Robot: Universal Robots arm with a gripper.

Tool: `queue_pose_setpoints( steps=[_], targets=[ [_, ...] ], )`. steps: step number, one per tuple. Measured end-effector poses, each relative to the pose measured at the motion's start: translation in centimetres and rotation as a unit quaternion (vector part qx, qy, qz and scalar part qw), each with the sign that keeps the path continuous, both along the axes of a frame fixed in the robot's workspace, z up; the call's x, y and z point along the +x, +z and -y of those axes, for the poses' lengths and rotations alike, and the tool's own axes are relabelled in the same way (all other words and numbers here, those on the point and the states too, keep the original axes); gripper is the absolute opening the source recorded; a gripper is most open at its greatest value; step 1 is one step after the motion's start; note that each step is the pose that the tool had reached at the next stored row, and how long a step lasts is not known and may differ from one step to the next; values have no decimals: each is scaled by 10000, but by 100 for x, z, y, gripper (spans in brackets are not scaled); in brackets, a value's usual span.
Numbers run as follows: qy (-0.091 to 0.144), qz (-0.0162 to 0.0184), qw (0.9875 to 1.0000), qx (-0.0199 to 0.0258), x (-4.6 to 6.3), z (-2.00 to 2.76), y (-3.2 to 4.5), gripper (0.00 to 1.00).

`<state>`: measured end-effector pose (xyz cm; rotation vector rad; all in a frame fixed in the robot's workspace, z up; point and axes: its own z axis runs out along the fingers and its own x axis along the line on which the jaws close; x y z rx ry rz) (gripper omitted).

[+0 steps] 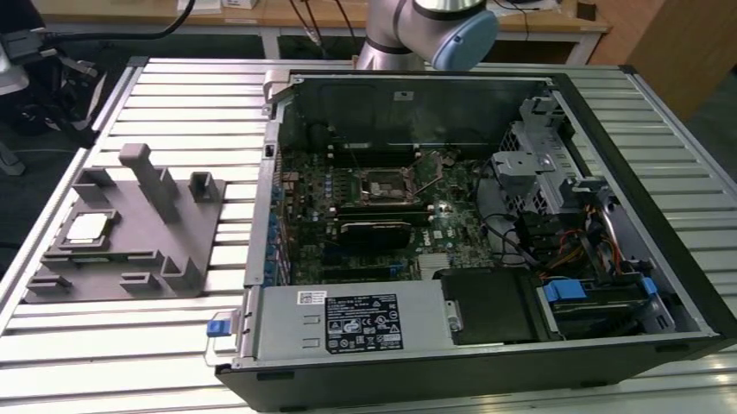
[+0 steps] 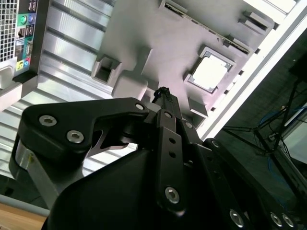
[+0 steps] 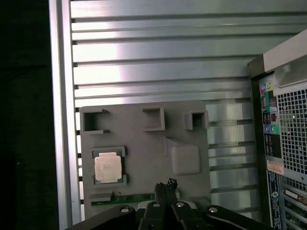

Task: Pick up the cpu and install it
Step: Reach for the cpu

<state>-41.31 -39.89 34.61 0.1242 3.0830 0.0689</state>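
A ribbed aluminium table catches bright glare along its slats. Behind the table's far edge stands a pale wooden desk with dark cables hanging; a brown wooden panel rises beside the table's far corner.

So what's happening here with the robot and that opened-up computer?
A robot arm is working on fitting a cpu into the open computer. The cpu lies in its slot on the grey tray beside it, not picked up yet. The gripper hangs above the tray, near the cpu.
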Motion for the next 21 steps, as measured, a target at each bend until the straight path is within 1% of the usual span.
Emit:
queue_pose_setpoints(
  steps=[6, 9, 14, 21],
  targets=[
    [0, 0, 10000, 0, -90, 0, -70, 11],
    [0, 0, 10000, 0, -129, 0, -123, 11],
    [0, 0, 10000, 0, -230, 0, -215, 11],
    [0, 1, 10000, 0, -309, 0, -343, 11]
  ],
)
